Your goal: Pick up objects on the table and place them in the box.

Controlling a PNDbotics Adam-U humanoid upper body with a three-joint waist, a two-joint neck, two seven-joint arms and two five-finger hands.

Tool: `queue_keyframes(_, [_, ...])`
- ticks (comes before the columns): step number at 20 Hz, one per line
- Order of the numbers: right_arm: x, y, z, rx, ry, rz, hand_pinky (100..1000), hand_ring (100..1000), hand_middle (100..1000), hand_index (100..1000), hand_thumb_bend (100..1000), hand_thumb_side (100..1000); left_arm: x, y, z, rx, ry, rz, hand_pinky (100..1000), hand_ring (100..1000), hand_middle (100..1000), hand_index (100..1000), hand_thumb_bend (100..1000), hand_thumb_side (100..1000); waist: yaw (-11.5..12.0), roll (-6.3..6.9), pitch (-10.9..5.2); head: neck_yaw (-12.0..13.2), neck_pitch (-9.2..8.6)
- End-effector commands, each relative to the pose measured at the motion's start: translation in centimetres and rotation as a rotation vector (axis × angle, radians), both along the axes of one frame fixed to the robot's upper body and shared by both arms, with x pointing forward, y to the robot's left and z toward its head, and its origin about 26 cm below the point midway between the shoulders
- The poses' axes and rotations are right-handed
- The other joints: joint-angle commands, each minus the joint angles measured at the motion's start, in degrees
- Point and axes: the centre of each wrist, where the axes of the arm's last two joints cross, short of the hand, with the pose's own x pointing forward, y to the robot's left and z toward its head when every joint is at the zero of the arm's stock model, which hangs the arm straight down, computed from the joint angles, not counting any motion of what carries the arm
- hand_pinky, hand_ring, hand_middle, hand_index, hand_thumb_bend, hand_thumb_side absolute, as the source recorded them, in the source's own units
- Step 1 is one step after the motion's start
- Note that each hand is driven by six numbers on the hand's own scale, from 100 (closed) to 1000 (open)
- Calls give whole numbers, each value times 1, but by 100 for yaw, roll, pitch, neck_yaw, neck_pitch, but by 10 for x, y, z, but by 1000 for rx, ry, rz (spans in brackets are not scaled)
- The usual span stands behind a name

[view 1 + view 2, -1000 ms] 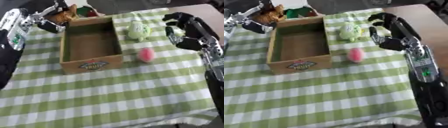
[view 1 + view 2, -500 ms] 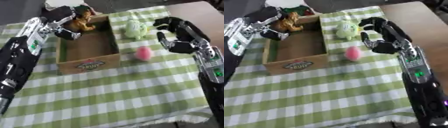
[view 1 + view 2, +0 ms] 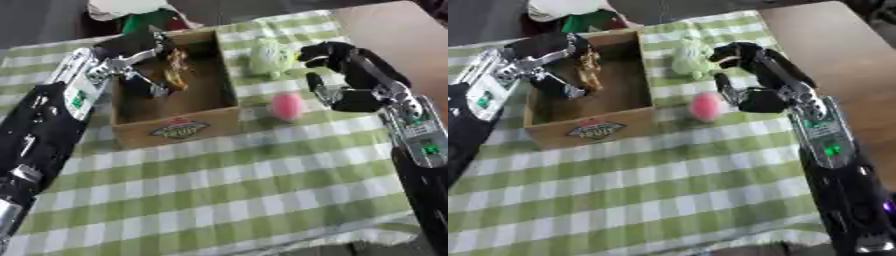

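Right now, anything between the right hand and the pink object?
Nothing visible. The right hand hangs open just right of the pink object, with only bare checked cloth between them. The pale green toy lies farther back.

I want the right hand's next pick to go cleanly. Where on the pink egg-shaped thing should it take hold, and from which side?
Probably across the middle of the pink egg-shaped thing, coming from its right and above, where the right hand hovers. It is small and rounded with no handle, and the box wall stands close on its left, so thumb and fingers likely fit best across its far and near sides.
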Motion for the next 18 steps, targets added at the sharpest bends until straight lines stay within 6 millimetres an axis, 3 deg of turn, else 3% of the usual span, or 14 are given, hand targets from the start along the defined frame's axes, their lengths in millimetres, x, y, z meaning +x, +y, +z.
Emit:
queue_keyframes(1, [2,1,10,-16,-29,10,840,933,720,747,100,201,2,6,5,41,64,11,686,637,630,761,466,225,20,-24,-88,-21,29])
queue_keyframes(2, [2,1,10,-16,-29,10,840,933,720,747,100,201,2,8,3,49,106,17,686,637,630,761,466,225,28,-25,-90,-23,29])
queue_keyframes(5, [2,-1,10,-15,-27,3,840,934,720,748,100,201,2,13,5,64,179,30,728,697,700,797,696,362,59,-33,-96,-35,29])
queue_keyframes(8, [2,-3,10,-14,-26,-3,840,933,720,749,100,203,1,16,14,60,184,41,747,727,739,814,852,473,87,-39,-104,-51,29])
queue_keyframes(9, [2,-3,9,-13,-26,-4,840,934,720,749,100,201,0,17,18,53,178,43,748,728,740,816,902,471,101,-41,-107,-59,29])
queue_keyframes(13, [2,-4,9,-18,-25,-9,841,935,722,751,100,201,-5,23,32,-8,136,50,742,714,731,813,927,495,168,-49,-119,-90,29])
queue_keyframes(18, [4,-8,10,-36,-32,-18,841,936,723,752,100,200,-21,43,57,-245,11,72,698,634,659,790,794,457,298,-76,-140,-174,29])
